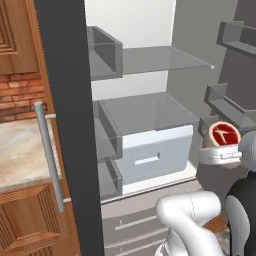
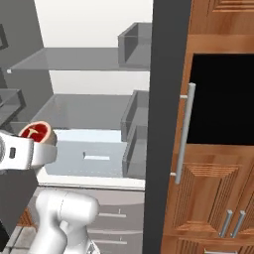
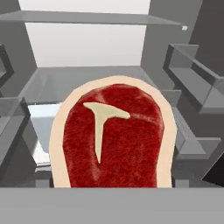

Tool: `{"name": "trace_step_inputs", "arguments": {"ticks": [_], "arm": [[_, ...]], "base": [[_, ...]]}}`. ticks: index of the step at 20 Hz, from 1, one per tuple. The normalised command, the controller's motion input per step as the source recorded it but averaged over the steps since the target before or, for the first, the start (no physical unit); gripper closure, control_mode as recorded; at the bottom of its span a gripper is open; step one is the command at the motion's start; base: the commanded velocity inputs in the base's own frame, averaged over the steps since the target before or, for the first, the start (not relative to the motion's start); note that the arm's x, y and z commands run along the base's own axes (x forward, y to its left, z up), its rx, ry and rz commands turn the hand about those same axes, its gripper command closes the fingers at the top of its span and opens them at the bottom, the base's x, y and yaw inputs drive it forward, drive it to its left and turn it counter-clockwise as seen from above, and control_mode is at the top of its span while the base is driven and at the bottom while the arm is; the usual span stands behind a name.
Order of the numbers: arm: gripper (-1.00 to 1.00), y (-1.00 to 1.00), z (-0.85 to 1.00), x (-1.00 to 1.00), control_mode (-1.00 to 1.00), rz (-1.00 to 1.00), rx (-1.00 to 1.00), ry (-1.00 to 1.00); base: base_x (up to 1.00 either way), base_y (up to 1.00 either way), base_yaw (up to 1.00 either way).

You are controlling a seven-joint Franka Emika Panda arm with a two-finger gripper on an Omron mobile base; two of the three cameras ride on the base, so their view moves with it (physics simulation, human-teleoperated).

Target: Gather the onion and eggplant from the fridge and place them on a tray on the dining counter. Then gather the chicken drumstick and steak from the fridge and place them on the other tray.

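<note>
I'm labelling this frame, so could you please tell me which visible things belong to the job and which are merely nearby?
Belongs to the job:
- steak, right in front of the hand camera
- fridge, door open
- gripper, jaws wide apart

Just nearby:
- white drawer inside the fridge
- glass shelf
- wooden cabinets
- brick wall

Kitchen: open fridge (image 1: 150,75), wooden cabinets (image 2: 218,188), brick wall (image 1: 20,97)

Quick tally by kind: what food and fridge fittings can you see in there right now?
Steak: 1
Glass shelves: 2
White drawer: 1
Door bins: cannot count surely
Total counted: 4
</note>
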Motion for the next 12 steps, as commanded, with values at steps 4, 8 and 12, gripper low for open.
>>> {"name": "trace_step_inputs", "arguments": {"ticks": [4,8,12], "arm": [[1.0,0.0,0.0,0.0,1.0,0.0,0.0,0.0],[1.0,0.0,0.0,0.0,1.0,0.0,0.0,0.0],[1.0,0.0,0.0,0.0,1.0,0.0,0.0,0.0]], "base": [[-1.0,0.0,-0.11],[-0.99,0.0,-0.23],[-0.79,0.0,-0.4]]}}
